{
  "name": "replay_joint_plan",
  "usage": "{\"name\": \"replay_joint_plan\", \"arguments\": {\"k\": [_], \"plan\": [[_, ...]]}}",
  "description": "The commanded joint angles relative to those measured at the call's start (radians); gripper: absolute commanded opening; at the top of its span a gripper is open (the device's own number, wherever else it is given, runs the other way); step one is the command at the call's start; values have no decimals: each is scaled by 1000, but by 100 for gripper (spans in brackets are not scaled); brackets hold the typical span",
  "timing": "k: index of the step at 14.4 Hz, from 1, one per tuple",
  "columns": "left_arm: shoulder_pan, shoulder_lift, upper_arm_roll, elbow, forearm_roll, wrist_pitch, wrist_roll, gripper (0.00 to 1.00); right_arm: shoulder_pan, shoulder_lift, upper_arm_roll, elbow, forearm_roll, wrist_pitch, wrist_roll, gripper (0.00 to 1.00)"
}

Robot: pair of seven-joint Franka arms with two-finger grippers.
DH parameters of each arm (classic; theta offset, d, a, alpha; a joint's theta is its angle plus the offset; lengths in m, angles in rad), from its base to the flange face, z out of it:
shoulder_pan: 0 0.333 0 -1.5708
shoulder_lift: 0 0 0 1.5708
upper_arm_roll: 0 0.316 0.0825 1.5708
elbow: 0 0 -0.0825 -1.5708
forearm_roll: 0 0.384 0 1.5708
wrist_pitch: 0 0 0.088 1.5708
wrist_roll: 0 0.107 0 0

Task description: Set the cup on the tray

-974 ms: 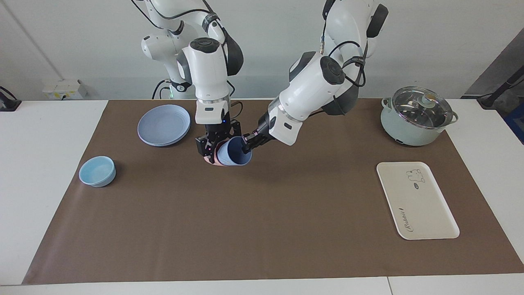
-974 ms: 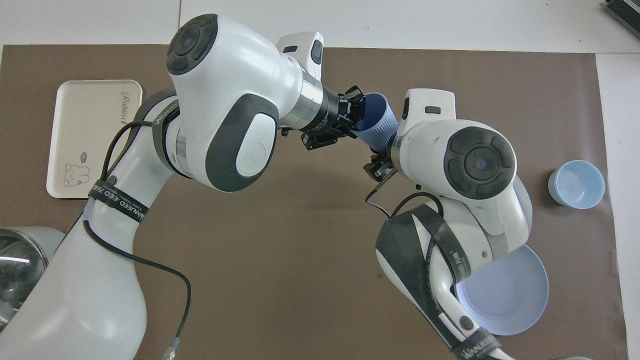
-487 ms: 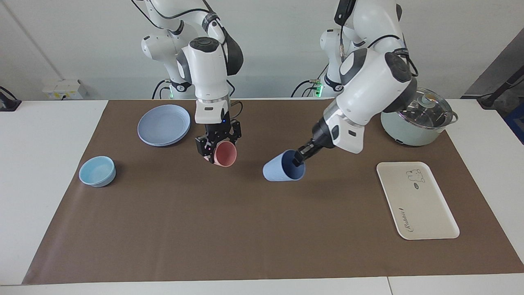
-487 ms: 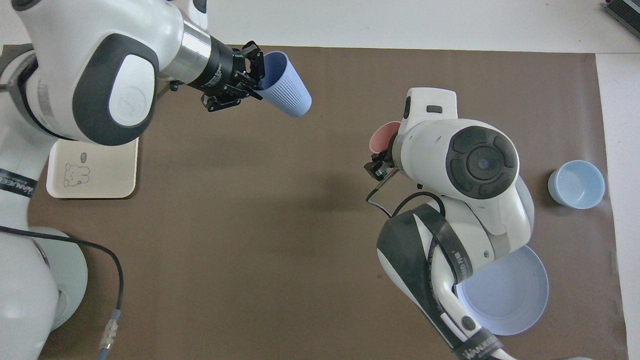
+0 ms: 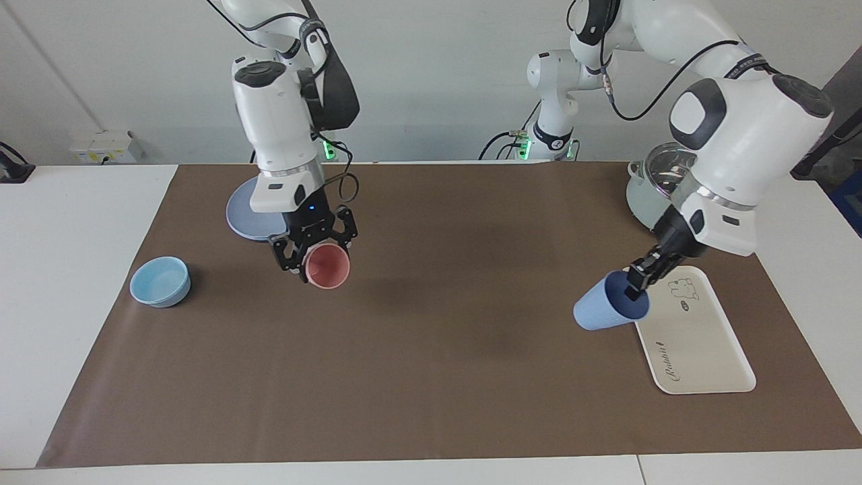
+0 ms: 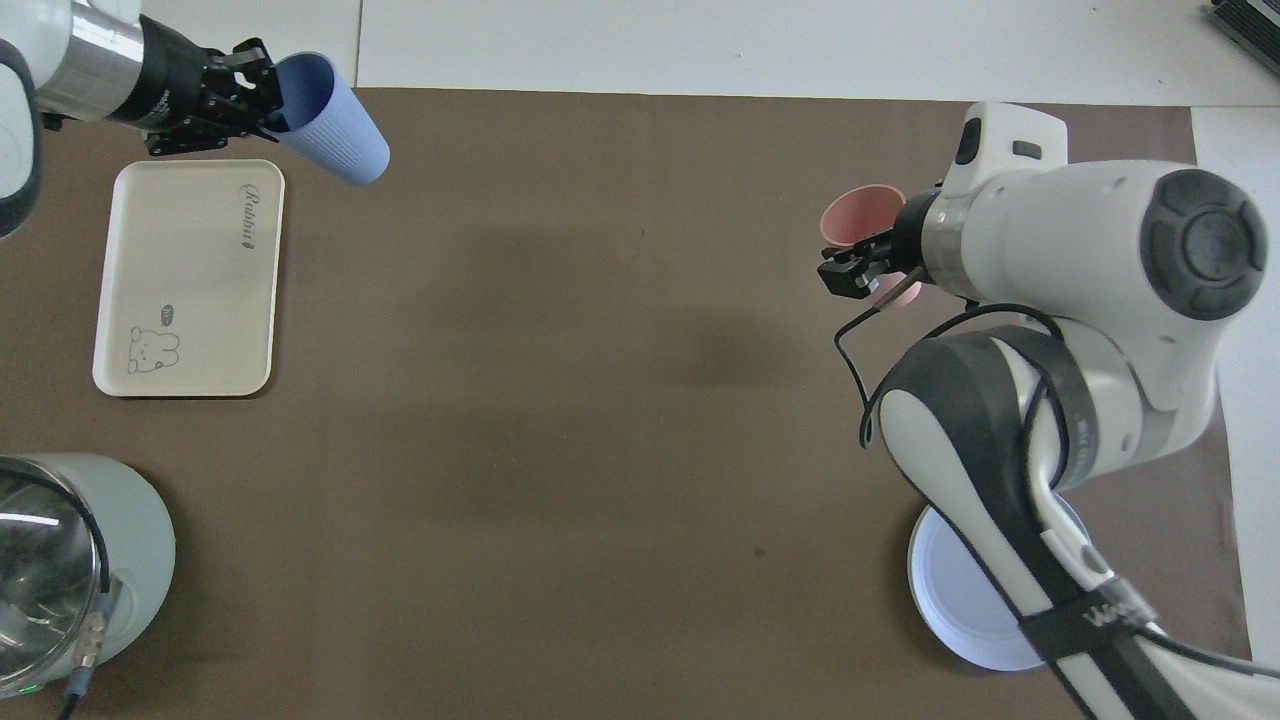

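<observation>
Left tool [image 5: 636, 283] is seen raised above the worktop [image 5: 81, 222] at the left arm's end, clenched on the rim of the cup [image 5: 601, 308], one finger inside the mouth. The cup, periwinkle blue and ribbed, is held tilted in the air, base pointing down and away from the tool. In the facing view it is seen at the tray's [image 5: 700, 337] edge on the side toward the middle of the worktop; in the overhead view the cup [image 6: 335, 120] is seen beside the lettered corner of the tray [image 6: 185, 290], over the brown mat [image 5: 438, 370]. No contact with the tray is observed.

The tray is noted lying flat on the mat, nothing on it, bear drawing at the end nearer the robots, script lettering at the other end.

Right tool [image 5: 315, 250] is seen raised over the mat toward the right arm's end, clenched on a salmon-pink tumbler [image 5: 327, 267], which is held tipped with its mouth toward the facing camera.

A round blue plate [image 5: 242, 215] is noted on the mat near the right arm's base, partly covered by that arm. A light-blue bowl [image 5: 160, 281] stands at the mat's edge at the right arm's end. A lidded pot [image 6: 70, 560] stands nearer the robots than the tray.
</observation>
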Motion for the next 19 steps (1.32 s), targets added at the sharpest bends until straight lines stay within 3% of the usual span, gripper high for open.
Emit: {"name": "replay_joint_plan", "arguments": {"k": [1,6,9,14,19], "plan": [[104,-77,-6,-149,25,81,184,0,-117,-2,8,-14,241,26,-259,0],[317,-184,-9,-436,24,283,517,0,-260,98,6,-52,900,43,-849,0],[363,-193,-9,-517,13,349,554,0,-297,133,6,-97,1143,42,-1069,0],[374,-152,-10,-634,-56,551,557,0,-352,179,8,-186,1389,-20,-1454,0],[376,-121,-10,-660,-62,616,565,0,-432,236,8,-209,1411,-129,-1663,0]]}}
